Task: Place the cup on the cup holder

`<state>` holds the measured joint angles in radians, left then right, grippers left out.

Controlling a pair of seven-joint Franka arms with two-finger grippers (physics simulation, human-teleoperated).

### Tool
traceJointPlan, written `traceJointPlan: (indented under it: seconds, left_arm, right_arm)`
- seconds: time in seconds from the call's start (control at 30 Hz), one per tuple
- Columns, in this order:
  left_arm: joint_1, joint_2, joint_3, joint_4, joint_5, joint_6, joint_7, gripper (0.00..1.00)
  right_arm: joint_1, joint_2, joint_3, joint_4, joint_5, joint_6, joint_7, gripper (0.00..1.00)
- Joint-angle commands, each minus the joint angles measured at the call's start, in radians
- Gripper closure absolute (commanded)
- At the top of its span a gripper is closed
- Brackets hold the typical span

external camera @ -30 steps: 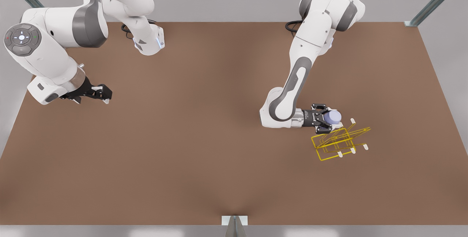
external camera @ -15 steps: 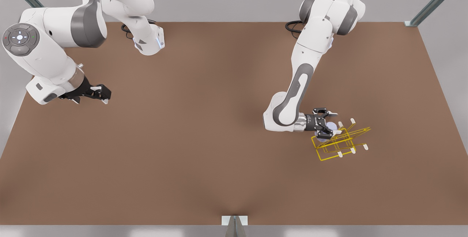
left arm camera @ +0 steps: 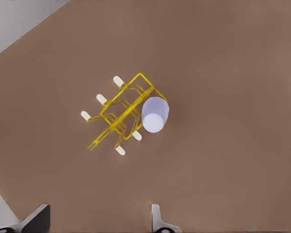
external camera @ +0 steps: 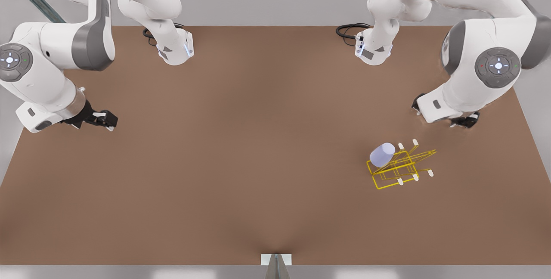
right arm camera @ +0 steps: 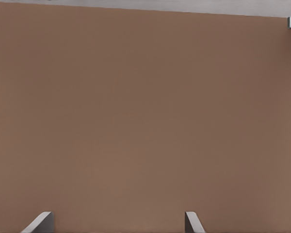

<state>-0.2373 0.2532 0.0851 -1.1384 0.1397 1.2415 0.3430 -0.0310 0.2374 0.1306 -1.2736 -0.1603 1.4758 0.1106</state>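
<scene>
Resting tilted on the yellow wire cup holder (external camera: 402,165), the lavender cup (external camera: 382,154) sits at the rack's 10 o'clock corner on the brown surface (external camera: 241,150). Farther back, at the rack's 2 o'clock, the left tool (external camera: 462,122) hangs clear, fingers (left arm camera: 157,221) apart. Well away at 9 o'clock, the right tool (external camera: 105,119) waits, fingers (right arm camera: 194,222) apart.

left gripper (external camera: 462,120): mostly hid beneath its own wrist.
left fingertips (left arm camera: 157,221): inside the frame.
cup (external camera: 382,154): seating prong hidden.
</scene>
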Motion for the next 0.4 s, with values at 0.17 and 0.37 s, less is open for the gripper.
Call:
traceJointPlan:
  seconds: [0.17, 0.37]
  left_arm:
    - [0.023, -0.186, -0.018, -0.253, -0.101, 0.165, -0.401, 0.00]
    - [0.023, -0.186, -0.018, -0.253, -0.101, 0.164, -0.401, 0.00]
  right_arm:
    - [-0.001, -0.001, 0.000, 0.000, 0.033, 0.009, 0.001, 0.00]
    - [0.003, -0.001, 0.001, -0.004, 0.024, 0.012, 0.003, 0.00]
